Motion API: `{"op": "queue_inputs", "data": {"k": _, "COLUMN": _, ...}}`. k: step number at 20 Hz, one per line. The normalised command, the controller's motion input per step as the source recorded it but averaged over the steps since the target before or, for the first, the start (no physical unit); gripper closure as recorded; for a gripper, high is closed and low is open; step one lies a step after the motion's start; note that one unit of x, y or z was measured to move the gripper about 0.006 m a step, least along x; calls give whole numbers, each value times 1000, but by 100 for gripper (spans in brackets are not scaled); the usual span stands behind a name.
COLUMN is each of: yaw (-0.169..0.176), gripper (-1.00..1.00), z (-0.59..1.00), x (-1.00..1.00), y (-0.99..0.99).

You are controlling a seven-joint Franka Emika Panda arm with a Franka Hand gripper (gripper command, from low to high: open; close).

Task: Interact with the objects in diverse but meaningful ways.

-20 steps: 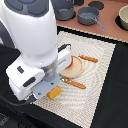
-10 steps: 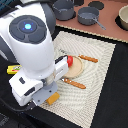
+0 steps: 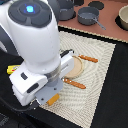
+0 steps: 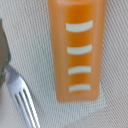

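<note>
Orange bread block (image 4: 76,50) lay flat on the mat (image 3: 100,70) right under our wrist, not held. We could not tell our hand's opening; a fork (image 4: 20,95) lay beside.

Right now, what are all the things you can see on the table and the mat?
Striped beige placemat: one, cream, on the black table.
Round flat wooden disc: one, tan, on the mat beside the arm.
Thin orange-brown cutlery handles: two, on the mat, either side of the disc.
Orange ridged bread block: one, orange with pale stripes, under the wrist camera.
Silver fork: one, beside the block.
Grey long-handled pot: one, beyond the mat.
Yellow labelled bar: one, behind the arm.
White robot arm: one; hand visible.
</note>
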Motion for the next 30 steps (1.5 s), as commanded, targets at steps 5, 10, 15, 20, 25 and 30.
{"op": "queue_inputs", "data": {"k": 5, "yaw": 16, "gripper": -100, "z": 339, "x": -606, "y": 324}}
{"op": "queue_inputs", "data": {"k": 10, "yaw": 62, "gripper": -100, "z": 212, "x": -803, "y": 475}}
{"op": "queue_inputs", "data": {"k": 15, "yaw": 74, "gripper": -100, "z": 53, "x": -914, "y": 442}}
{"op": "queue_inputs", "data": {"k": 20, "yaw": 67, "gripper": -100, "z": 0, "x": -906, "y": 414}}
{"op": "queue_inputs", "data": {"k": 25, "yaw": 73, "gripper": -100, "z": -4, "x": -897, "y": 386}}
{"op": "queue_inputs", "data": {"k": 30, "yaw": 94, "gripper": -100, "z": -59, "x": -919, "y": 331}}
